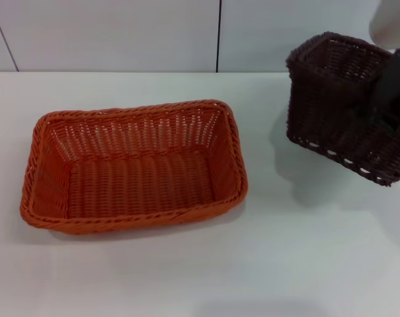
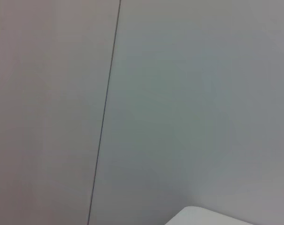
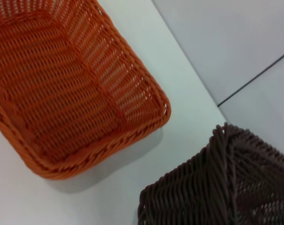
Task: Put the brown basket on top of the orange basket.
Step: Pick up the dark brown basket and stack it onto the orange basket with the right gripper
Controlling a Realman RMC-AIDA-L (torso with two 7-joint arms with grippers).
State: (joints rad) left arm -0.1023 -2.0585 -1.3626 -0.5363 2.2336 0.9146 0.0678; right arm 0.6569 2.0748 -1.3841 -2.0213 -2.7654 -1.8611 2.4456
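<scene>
The orange basket [image 1: 133, 165] rests flat on the white table, left of centre, open side up and with nothing in it. The brown basket [image 1: 332, 112] hangs at the right, tipped somewhat and lifted off the table, with its shadow below it. My right gripper [image 1: 390, 109] is the dark shape at its right rim, shut on the brown basket. In the right wrist view the brown basket [image 3: 212, 187] is close by and the orange basket [image 3: 62, 89] lies beyond it, with bare table between them. The left gripper is out of view.
The white table [image 1: 285, 264] stretches in front of and between the baskets. A pale panelled wall [image 1: 219, 33] stands behind it. The left wrist view shows only that wall and a table corner [image 2: 203, 216].
</scene>
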